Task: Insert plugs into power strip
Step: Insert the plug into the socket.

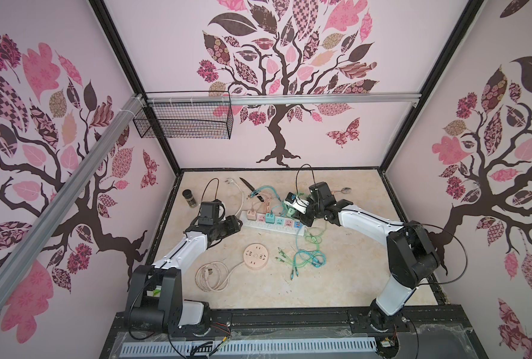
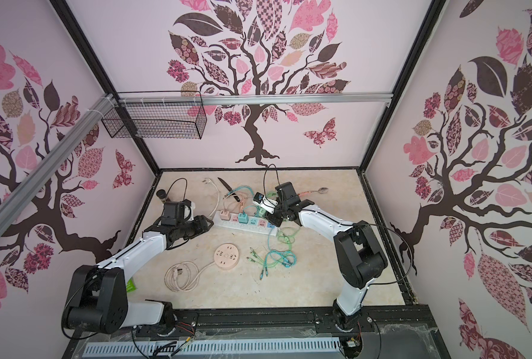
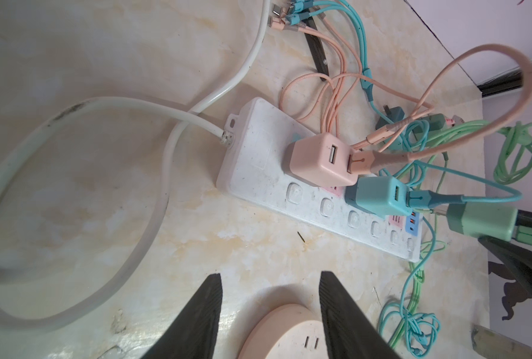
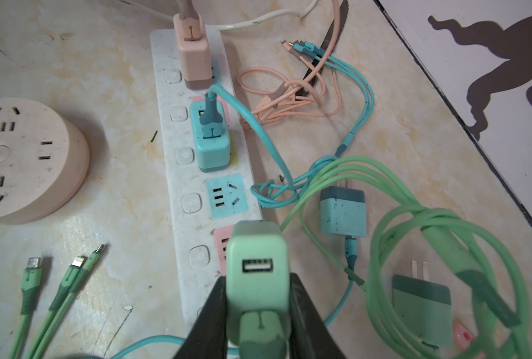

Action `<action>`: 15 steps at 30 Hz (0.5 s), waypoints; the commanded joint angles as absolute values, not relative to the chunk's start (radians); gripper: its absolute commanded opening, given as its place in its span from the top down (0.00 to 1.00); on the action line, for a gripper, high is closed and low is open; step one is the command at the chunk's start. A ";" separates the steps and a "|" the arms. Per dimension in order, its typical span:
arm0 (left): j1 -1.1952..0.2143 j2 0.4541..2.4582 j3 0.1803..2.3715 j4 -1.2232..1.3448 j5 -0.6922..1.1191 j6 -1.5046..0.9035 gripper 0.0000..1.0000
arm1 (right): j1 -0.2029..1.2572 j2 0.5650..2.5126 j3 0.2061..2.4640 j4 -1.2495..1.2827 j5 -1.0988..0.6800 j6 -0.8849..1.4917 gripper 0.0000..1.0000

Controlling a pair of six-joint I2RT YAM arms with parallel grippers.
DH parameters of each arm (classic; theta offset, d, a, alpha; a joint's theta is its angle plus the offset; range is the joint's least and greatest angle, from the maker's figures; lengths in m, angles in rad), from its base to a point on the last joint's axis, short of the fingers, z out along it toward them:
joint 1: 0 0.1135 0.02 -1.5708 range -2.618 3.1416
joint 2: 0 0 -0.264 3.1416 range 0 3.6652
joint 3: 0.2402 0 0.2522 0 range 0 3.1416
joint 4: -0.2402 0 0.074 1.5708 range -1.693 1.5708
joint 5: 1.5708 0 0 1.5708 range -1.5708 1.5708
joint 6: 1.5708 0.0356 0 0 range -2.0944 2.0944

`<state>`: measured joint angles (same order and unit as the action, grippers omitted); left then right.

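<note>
The white power strip (image 1: 260, 226) (image 2: 231, 224) (image 3: 255, 161) (image 4: 173, 174) lies mid-table. A peach-pink plug (image 1: 251, 215) (image 3: 317, 161) (image 4: 194, 52) sits in its first socket and a teal plug (image 1: 270, 218) (image 3: 376, 195) (image 4: 212, 149) two sockets along. My right gripper (image 4: 257, 279) (image 1: 305, 217) is shut on a mint green plug (image 4: 258, 273) (image 3: 482, 223), held over a pink socket face (image 4: 219, 245); its prongs are hidden. Another teal plug (image 4: 342, 211) and a mint green plug (image 4: 421, 307) lie loose beside the strip. My left gripper (image 3: 271, 275) (image 1: 237, 222) hangs open near the strip's cord end.
A round peach socket hub (image 1: 255, 256) (image 4: 25, 161) with a coiled cord (image 1: 210, 275) lies in front of the strip. Tangled teal and green cables (image 1: 308, 258) spread at front right. A knife (image 1: 249, 186), a jar (image 1: 189, 197) and a spoon (image 1: 345, 189) lie behind.
</note>
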<state>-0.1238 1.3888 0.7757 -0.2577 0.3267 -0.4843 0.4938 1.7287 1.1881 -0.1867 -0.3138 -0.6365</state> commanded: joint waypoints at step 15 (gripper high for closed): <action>-0.121 1.605 0.985 -0.316 0.274 -0.352 0.59 | 0.492 1.785 1.258 -0.302 -0.375 -0.663 0.90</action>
